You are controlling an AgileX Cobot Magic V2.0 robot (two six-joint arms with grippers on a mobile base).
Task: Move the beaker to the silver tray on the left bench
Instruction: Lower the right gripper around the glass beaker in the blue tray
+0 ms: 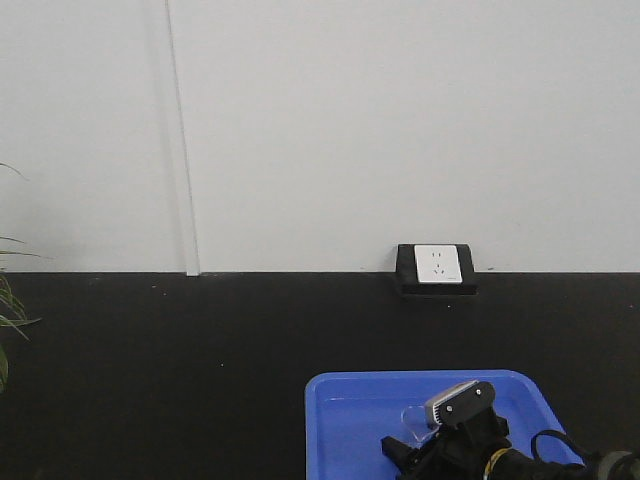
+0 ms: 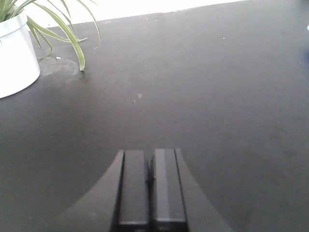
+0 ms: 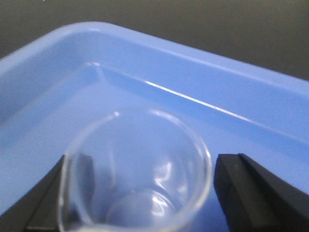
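Note:
The beaker (image 3: 137,174), a clear glass cylinder, stands upright in a bright blue plastic tray (image 3: 159,77). In the right wrist view my right gripper (image 3: 140,166) is open around it. The left finger is against the glass or very near it, and the right finger (image 3: 251,188) stands a small gap away. In the front view the right gripper (image 1: 408,445) sits low over the blue tray (image 1: 350,400), where the beaker (image 1: 414,415) shows only faintly. My left gripper (image 2: 150,155) is shut and empty above the black bench top (image 2: 217,96). The silver tray is out of view.
A white pot with a green plant (image 2: 14,53) stands at the far left of the black bench top, and its leaves show in the front view (image 1: 8,310). A wall socket (image 1: 437,265) sits where the bench meets the white wall behind it.

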